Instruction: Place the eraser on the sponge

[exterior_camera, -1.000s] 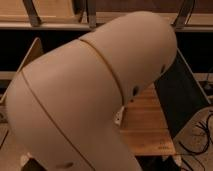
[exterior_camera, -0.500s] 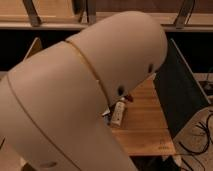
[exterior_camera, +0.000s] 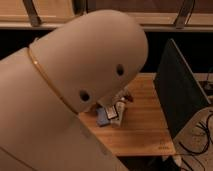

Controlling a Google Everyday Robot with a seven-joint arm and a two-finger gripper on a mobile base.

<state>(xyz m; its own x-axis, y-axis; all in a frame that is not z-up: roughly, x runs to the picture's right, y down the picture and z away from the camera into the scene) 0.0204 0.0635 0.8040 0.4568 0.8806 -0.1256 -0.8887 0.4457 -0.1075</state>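
Note:
My arm's pale rounded casing (exterior_camera: 75, 85) fills most of the camera view. The gripper is mostly hidden behind it, and only its tip shows. Just under the casing's lower edge, on the wooden table (exterior_camera: 145, 132), lies the sponge (exterior_camera: 103, 118), a small flat blue-grey pad. The eraser (exterior_camera: 120, 108) is held in the gripper. A whitish oblong block with dark parts lies at an angle against the sponge's right side. Whether it rests on the sponge or only beside it I cannot tell. The casing covers the things just behind them.
A dark upright panel (exterior_camera: 181, 95) stands along the table's right edge. Cables (exterior_camera: 202, 135) hang off the lower right. A shelf edge (exterior_camera: 165, 22) runs across the back, above a dark gap.
The arm casing has shifted left in the view. More of the table shows, and the blue-grey sponge beside the whitish block has come into sight.

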